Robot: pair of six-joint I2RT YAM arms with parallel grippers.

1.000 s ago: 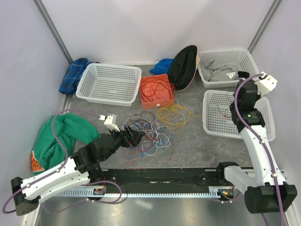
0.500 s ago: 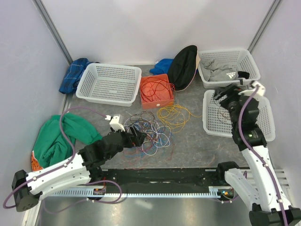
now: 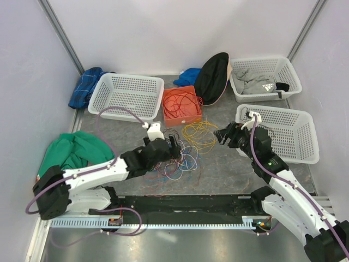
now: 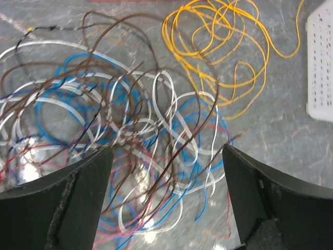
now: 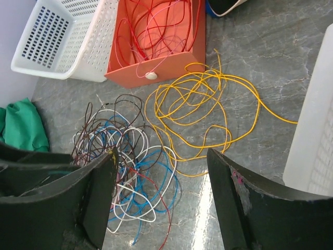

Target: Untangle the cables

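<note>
A tangle of thin white, blue, brown and red cables [image 3: 175,155] lies on the grey table. A loose yellow cable [image 3: 200,134] lies just to its right. Red cables fill an orange box [image 3: 181,106] behind them. My left gripper [image 3: 173,145] is open and empty, hovering over the tangle [image 4: 130,140], with the yellow cable [image 4: 218,57] ahead of it. My right gripper [image 3: 223,136] is open and empty, just right of the yellow cable [image 5: 200,109]. It looks down on the tangle [image 5: 127,156] and the orange box [image 5: 156,67].
White baskets stand at back left [image 3: 126,97], back right [image 3: 265,78] with grey cloth, and right [image 3: 283,134]. A green cloth [image 3: 71,155] lies at left, a blue cloth [image 3: 87,84] at the back, and a black cap [image 3: 212,76] beside the orange box.
My left gripper has reached forward and right onto the tangle. My right gripper has swung down and left from above the right basket to beside the yellow cable.
</note>
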